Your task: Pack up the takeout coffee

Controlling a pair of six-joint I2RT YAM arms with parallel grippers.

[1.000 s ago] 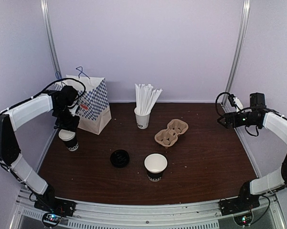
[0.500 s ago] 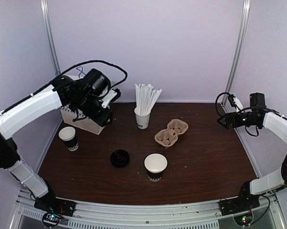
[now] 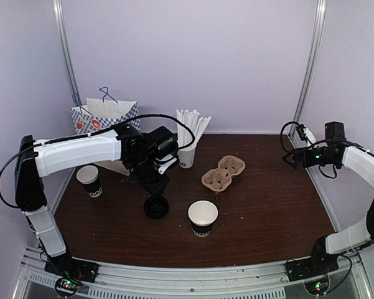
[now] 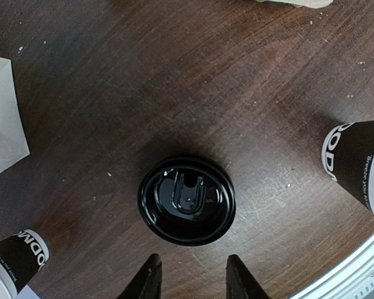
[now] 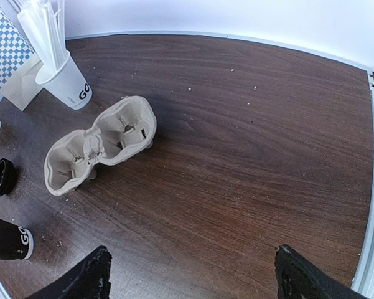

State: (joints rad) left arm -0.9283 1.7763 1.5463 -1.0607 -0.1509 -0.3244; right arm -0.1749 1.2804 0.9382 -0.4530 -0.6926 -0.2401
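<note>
No cup with a lid on it is in view. A loose black plastic lid (image 3: 156, 207) lies flat on the table. It shows straight under the left wrist camera (image 4: 187, 200). My left gripper (image 3: 157, 187) hangs just above it, open and empty (image 4: 191, 280). Two lidless black cups with white rims and white lettering stand on the table. One (image 3: 203, 218) is right of the lid. The other (image 3: 89, 181) is at the far left. My right gripper (image 3: 291, 159) is open and empty at the far right, well above the table (image 5: 190, 280).
A checked paper bag (image 3: 106, 128) stands at the back left. A white cup of straws (image 3: 187, 152) stands at the back middle. A cardboard cup carrier (image 3: 223, 173) lies right of centre, also in the right wrist view (image 5: 99, 143).
My left arm has swung from the left cup by the bag, past the bag, to above the loose lid at the table's middle. The right arm has not moved.
</note>
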